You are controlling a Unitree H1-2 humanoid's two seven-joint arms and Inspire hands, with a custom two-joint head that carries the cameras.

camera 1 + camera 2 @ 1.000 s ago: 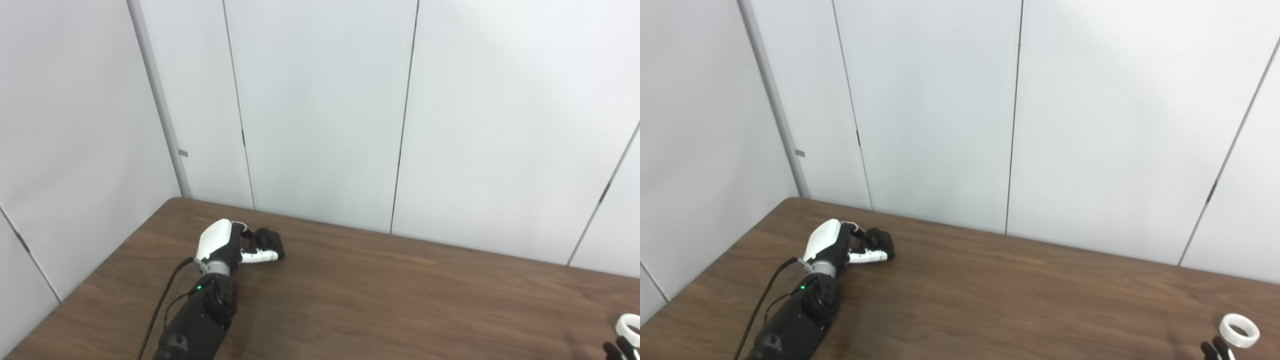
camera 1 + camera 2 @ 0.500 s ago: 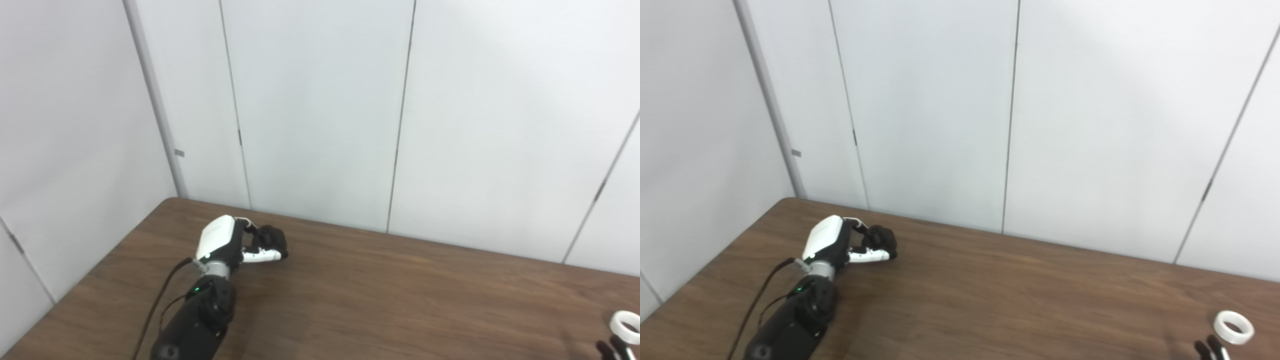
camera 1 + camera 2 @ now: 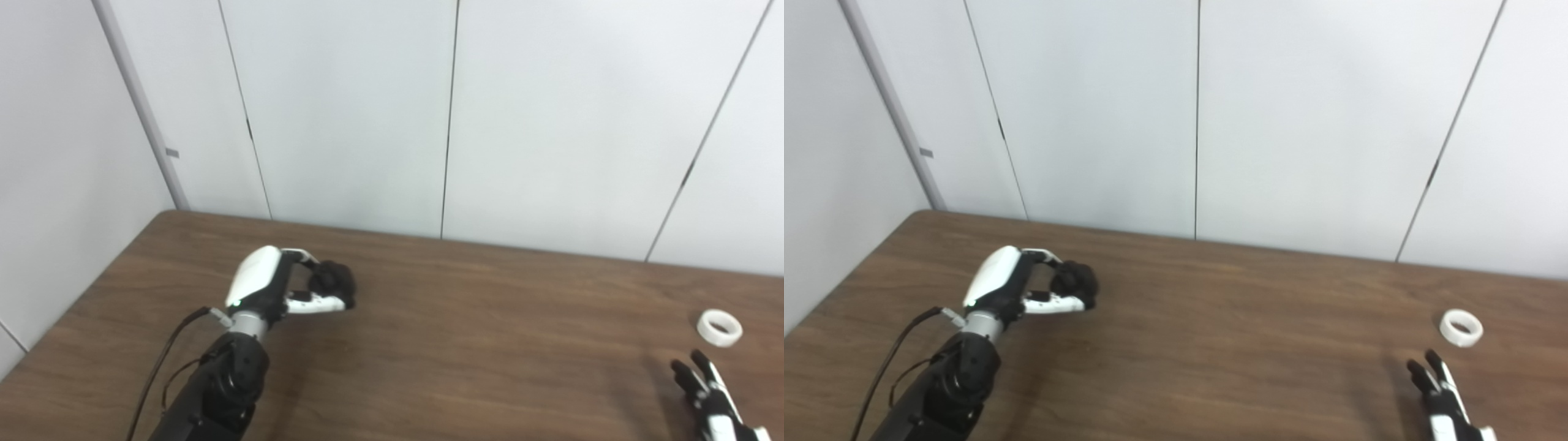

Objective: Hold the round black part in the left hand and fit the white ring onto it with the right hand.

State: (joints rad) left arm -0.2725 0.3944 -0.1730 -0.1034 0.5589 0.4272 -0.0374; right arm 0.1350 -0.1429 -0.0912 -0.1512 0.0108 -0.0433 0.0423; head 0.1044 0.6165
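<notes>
1. The wall [image 3: 367, 110] consisted of pale panels with thin dark vertical seams. It stood behind the surface and along its left side.
2. The surface [image 3: 465, 343] was dark brown wood grain and filled the lower half of both views.
3. The left arm [image 3: 214, 392] was black, with a cable along its left side. It entered from the bottom edge at the left and reached toward the far left part of the surface.
4. The left robot hand [image 3: 275, 288] had a white back and white and black fingers. Its fingers and thumb were curled closed around the black part [image 3: 331, 280]. The black part sat at the fingertips, on the right side of the left robot hand, close above the surface. Whether it touched the surface could not be determined.
5. The right robot hand [image 3: 1442, 392] appeared at the bottom right corner, only partly in frame. Its visible fingers were extended and apart, pointing away from the robot, and held nothing.
6. The ring [image 3: 1461, 327] was white and lay flat on the surface at the far right. It lay near the right robot hand, just beyond its fingertips, not touching them. It lay well apart from the black part.
</notes>
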